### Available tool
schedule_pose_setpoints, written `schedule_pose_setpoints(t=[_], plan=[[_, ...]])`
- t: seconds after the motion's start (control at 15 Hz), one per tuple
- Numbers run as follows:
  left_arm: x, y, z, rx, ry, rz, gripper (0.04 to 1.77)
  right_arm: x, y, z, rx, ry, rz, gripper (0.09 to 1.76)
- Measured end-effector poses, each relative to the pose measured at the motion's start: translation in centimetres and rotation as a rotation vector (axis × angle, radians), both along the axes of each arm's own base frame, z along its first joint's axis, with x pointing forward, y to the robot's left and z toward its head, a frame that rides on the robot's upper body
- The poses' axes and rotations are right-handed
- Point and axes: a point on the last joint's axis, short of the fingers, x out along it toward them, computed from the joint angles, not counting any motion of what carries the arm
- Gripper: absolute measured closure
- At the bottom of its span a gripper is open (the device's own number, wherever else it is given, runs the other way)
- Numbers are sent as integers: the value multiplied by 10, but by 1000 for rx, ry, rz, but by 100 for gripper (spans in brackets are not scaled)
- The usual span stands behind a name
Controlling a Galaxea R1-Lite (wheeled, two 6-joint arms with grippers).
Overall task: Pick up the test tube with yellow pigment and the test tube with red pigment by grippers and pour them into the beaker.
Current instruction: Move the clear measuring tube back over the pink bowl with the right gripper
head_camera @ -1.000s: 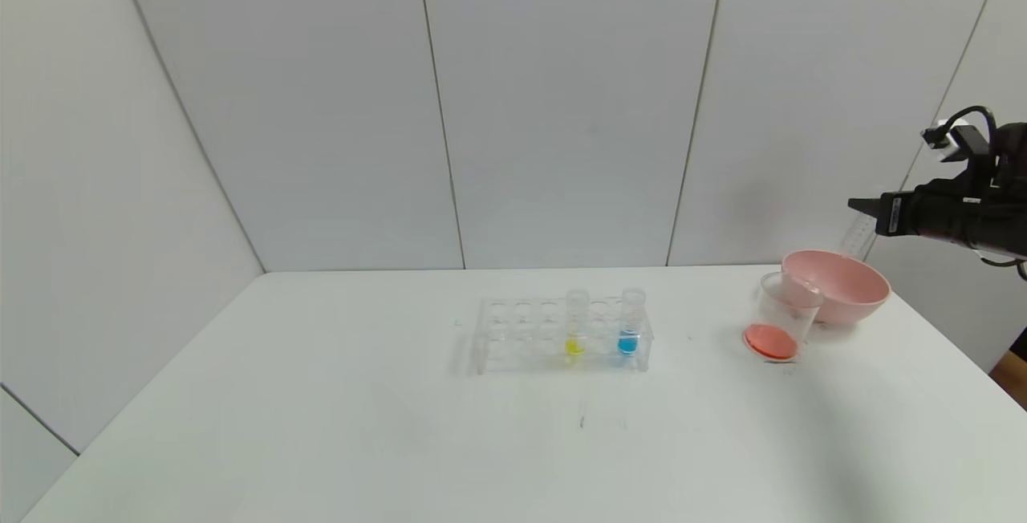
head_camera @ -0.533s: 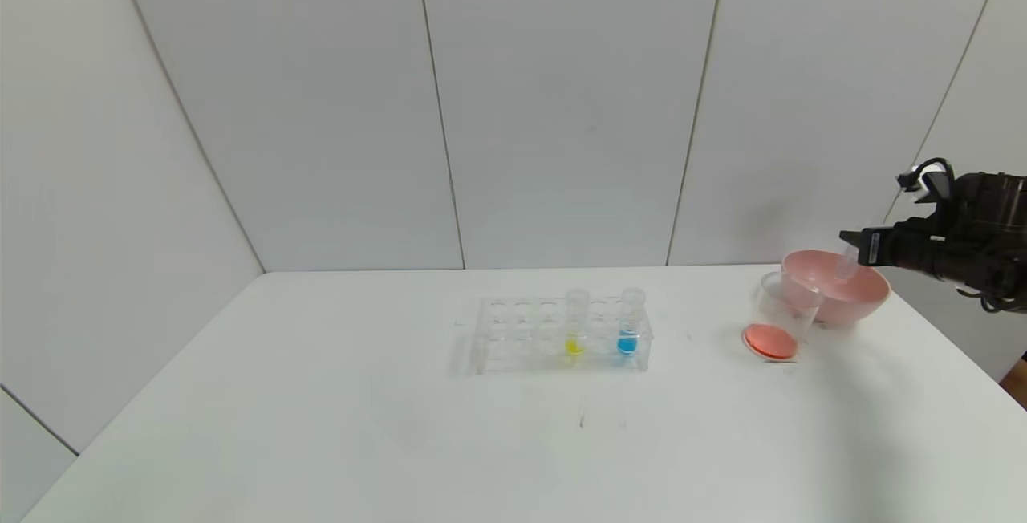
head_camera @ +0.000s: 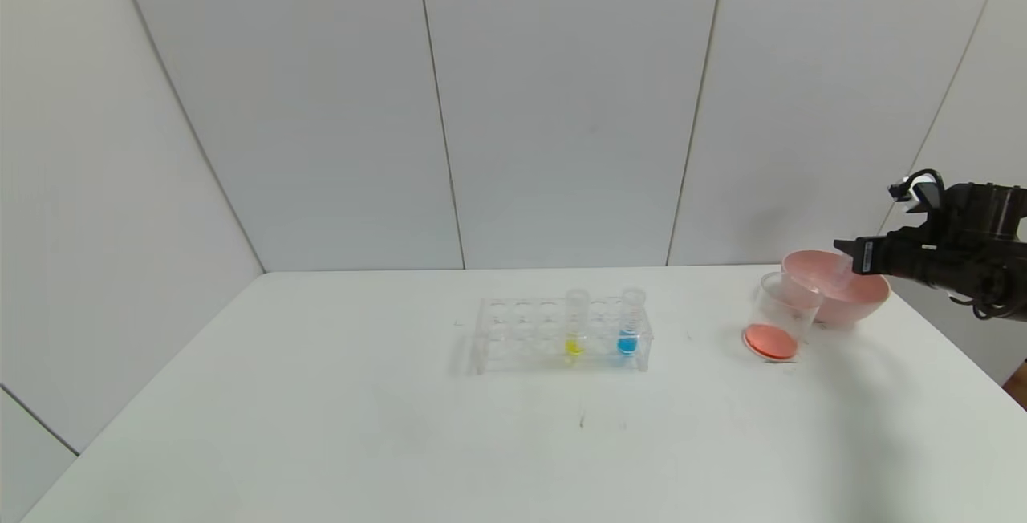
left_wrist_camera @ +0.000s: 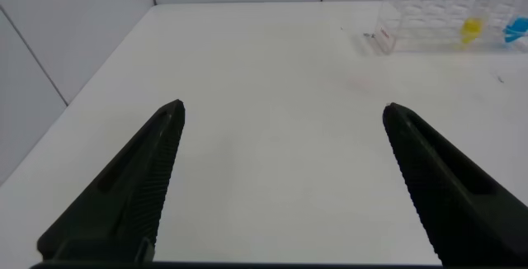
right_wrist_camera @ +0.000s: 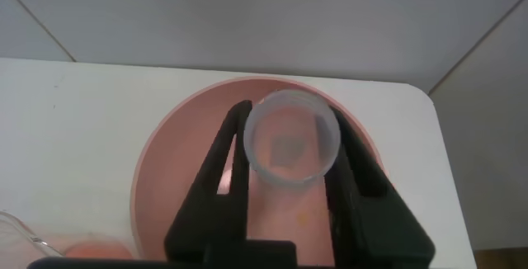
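I am pinching the emptied test tube with red pigment (right_wrist_camera: 291,143) between my right gripper (right_wrist_camera: 285,158) fingers, holding it over the pink bowl (head_camera: 862,298). Judgement: I should be lowering it well inside the rim before letting go, so it is not rolling out. The beaker (head_camera: 780,318), holding red liquid, is standing just beside the bowl. The test tube with yellow pigment (head_camera: 575,322) is waiting in the rack (head_camera: 513,334) beside a blue tube (head_camera: 631,321). My left gripper (left_wrist_camera: 280,178) is hanging spread, idle
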Motion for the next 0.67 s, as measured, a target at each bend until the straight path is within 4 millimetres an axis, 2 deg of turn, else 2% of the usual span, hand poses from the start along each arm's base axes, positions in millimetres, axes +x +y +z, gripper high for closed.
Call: schedule_pose_setpoints(t=[0.27, 0.47, 0.67], plan=[[0, 0, 0, 0, 0, 0, 9, 0, -2, 2, -2, -12, -5, 78], [0, 0, 0, 0, 0, 0, 9, 0, -2, 3, -15, -24, -5, 57], [0, 0, 0, 0, 0, 0, 9, 0, -3, 12, -40, -117, -10, 43]])
